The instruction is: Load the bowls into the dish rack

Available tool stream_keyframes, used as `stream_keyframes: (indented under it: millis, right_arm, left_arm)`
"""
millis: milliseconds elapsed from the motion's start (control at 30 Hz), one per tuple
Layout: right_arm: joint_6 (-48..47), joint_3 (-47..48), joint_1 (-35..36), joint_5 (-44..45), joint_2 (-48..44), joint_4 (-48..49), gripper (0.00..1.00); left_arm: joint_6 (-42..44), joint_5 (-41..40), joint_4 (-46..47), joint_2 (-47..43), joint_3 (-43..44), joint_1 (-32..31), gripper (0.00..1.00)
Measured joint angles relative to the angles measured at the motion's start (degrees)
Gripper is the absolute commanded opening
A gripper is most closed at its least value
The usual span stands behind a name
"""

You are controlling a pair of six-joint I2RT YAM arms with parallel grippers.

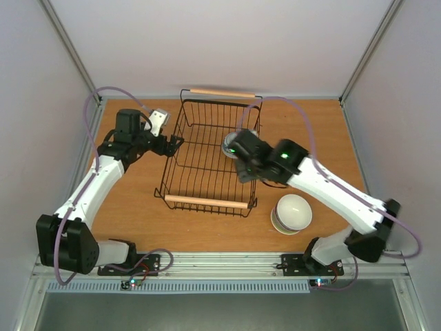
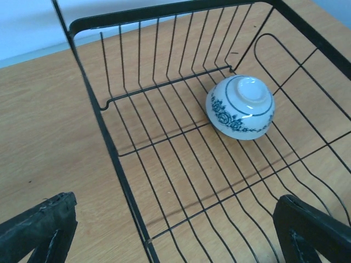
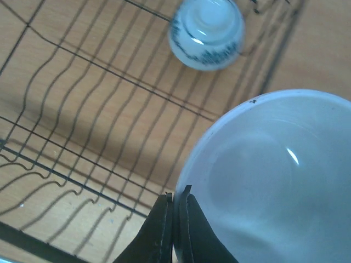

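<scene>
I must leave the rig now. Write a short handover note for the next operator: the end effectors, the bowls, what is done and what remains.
The left end effector is open and holds nothing, at the left wall of the rack.
The right end effector is shut on the rim of a pale bowl, held above the rack's right side.
The patterned bowl lies upside down inside the rack.
The stack of bowls stands on the table, right of the rack, a white one on top; the count is unclear.
Done: one bowl loaded.
Left: set down the pale bowl, then load the stack.
</scene>
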Motion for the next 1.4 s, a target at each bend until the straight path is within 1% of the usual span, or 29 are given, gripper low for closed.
stream_keyframes:
  millis: [100, 200, 467, 600, 733, 900, 967, 1067, 1200, 1400]
  right_arm:
    - [-4.8, 7.8, 2.5, 1.8, 9.5, 0.9, 0.01]
    - [-9.4, 13.9, 3.5, 2.2, 16.9, 2.0, 0.01]
    - [-20.0, 30.1, 5.1, 1.4, 32.1, 2.6, 0.01]
    - [-23.0, 36.0, 6.5, 1.6, 37.3, -1.2, 0.01]
    - [-25.8, 39.3, 8.4, 1.5, 40.3, -2.1, 0.01]
    - [-27.7, 39.4, 10.5, 1.6, 41.0, -3.1, 0.01]
    - [-28.6, 39.4, 11.2, 1.6, 41.0, -2.5, 0.01]
    - [-29.8, 39.1, 12.1, 2.2, 41.0, -1.1, 0.01]
    - [-31.7, 34.3, 13.7, 3.2, 40.1, 2.9, 0.01]
    - [-33.8, 22.8, 14.6, 3.8, 36.8, 7.1, 0.01]
  left_arm:
    - [0.7, 1.3, -2.5, 1.4, 3.0, -0.5, 0.94]
    - [1.1, 2.0, -5.0, 2.8, 6.3, -1.2, 0.94]
    - [3.5, 2.2, -13.1, 7.6, 15.7, -4.3, 0.91]
    - [5.1, -0.2, -16.7, 11.6, 20.5, -4.5, 0.9]
    - [6.7, -0.4, -19.2, 14.2, 22.1, -5.8, 0.9]
    - [7.9, 0.0, -21.0, 15.0, 22.4, -6.1, 0.89]
    - [8.5, 0.9, -22.1, 15.0, 23.2, -6.4, 0.86]
    - [10.2, 2.1, -24.5, 15.5, 25.4, -7.2, 0.79]
    - [14.7, 3.5, -29.5, 16.5, 29.6, -7.6, 0.74]
    - [23.9, 6.6, -40.5, 17.5, 38.1, -7.5, 0.72]
